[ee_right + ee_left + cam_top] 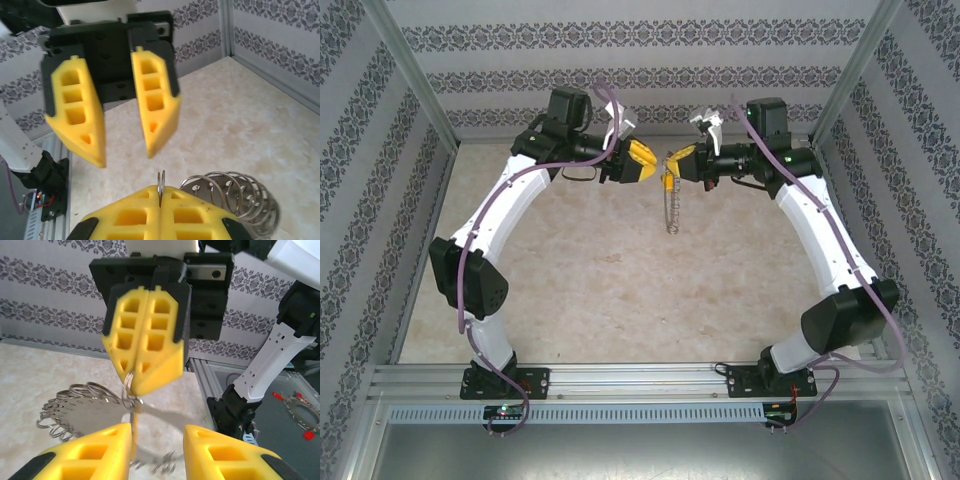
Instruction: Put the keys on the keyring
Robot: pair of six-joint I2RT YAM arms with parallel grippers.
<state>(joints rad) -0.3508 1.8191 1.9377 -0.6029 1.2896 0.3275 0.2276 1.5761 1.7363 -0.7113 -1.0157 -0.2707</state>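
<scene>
**Top view.** Two white arms meet above the pale marbled table (570,290), toward its far edge and about midway between its left and right edges. The left gripper (651,160) and right gripper (675,158), both yellow-fingered, face each other with their tips near one another. One large thin silvery metal keyring (670,212) hangs from the right gripper. It is edge-on, a vertical line clear of the table top. One small key with a yellow-orange plastic head (668,183) shows high on that line, just below the fingertips.

**Left wrist view.** The left gripper (159,434) has its two fingers (90,457) standing apart. Opposite, the right gripper (136,376) has its two fingers pressed together, clamped on the thin wire of the keyring (75,407). The ring fans out low toward the view's left, fringed with small silvery pieces. They overlap, so I cannot count them. The key (133,435) hangs as a narrow orange strip straight below the pinch. It sits in the gap between the left gripper's fingers, close against the one on the view's left. I cannot tell whether it touches.

**Right wrist view.** The right gripper (161,194) has its jaws together, with a loop of the ring's wire standing up out of the seam. The rest of the keyring (235,195) bunches just beside the fingers, above the table (250,115). Facing it, the left gripper (125,156) has its jaws apart. The wire loop stands just short of the nearer fingertip, apart from it.

**Count.**
- One held keyring.
- One yellow-headed key.
- Two grippers, two fingers each.
</scene>
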